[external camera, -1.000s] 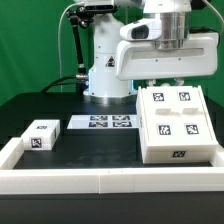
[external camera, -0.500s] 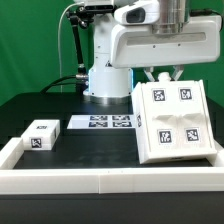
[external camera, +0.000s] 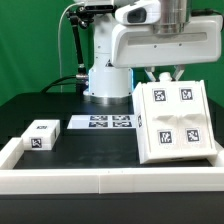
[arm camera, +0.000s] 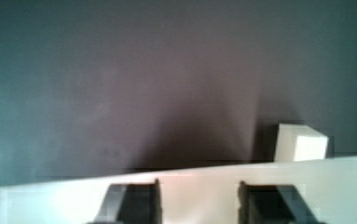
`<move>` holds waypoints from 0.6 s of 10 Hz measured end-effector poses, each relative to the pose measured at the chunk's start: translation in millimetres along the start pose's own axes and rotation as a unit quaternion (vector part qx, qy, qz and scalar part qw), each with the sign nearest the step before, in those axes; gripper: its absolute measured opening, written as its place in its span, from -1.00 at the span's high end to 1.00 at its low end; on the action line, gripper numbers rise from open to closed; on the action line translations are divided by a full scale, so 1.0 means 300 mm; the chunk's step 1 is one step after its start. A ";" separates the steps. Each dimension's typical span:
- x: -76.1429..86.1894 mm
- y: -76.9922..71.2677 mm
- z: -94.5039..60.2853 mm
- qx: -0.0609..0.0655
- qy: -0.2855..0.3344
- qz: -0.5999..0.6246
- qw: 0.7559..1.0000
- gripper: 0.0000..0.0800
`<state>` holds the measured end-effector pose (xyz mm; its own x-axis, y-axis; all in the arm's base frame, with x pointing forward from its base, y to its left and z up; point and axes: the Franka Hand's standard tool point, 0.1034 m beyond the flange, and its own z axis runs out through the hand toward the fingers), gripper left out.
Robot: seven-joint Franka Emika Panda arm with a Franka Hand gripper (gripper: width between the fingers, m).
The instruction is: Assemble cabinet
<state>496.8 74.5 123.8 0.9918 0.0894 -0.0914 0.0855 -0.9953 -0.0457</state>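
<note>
view: I read clock positions off the exterior view, 12 being the far side.
end effector (external camera: 160, 76): narrow and clamped on the white knob at the far edge of the cabinet body (external camera: 170, 122). In the wrist view a dark finger (arm camera: 130, 200) sits on each side of the white knob.
cabinet body: at 4 o'clock on the desk (external camera: 30, 108), tilted. Its far edge is raised at the end effector and its near edge is low, just behind the border wall (external camera: 90, 180). I can't tell whether it touches the wall. Four tags face up and one is on the left face.
small block (external camera: 42, 134): at 8 o'clock, flat on the desk, well apart from the body.
marker board (external camera: 105, 122): near centre, between the block and the body, lying flat.
border wall: along 6 o'clock.
arm base (external camera: 105, 75): at 12 o'clock.
wrist extra: a white piece (arm camera: 301, 142) stands beyond the gripped knob. I can't tell which part it is.
</note>
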 end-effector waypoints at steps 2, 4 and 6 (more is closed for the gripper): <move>0.040 0.024 -0.023 0.001 0.000 0.003 1.000 0.47; 0.077 0.042 -0.042 0.001 -0.003 0.007 1.000 0.49; 0.082 0.042 -0.040 0.001 -0.001 0.007 1.000 0.54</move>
<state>523.4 63.8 133.1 0.9925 0.0766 -0.0949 0.0724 -0.9963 -0.0468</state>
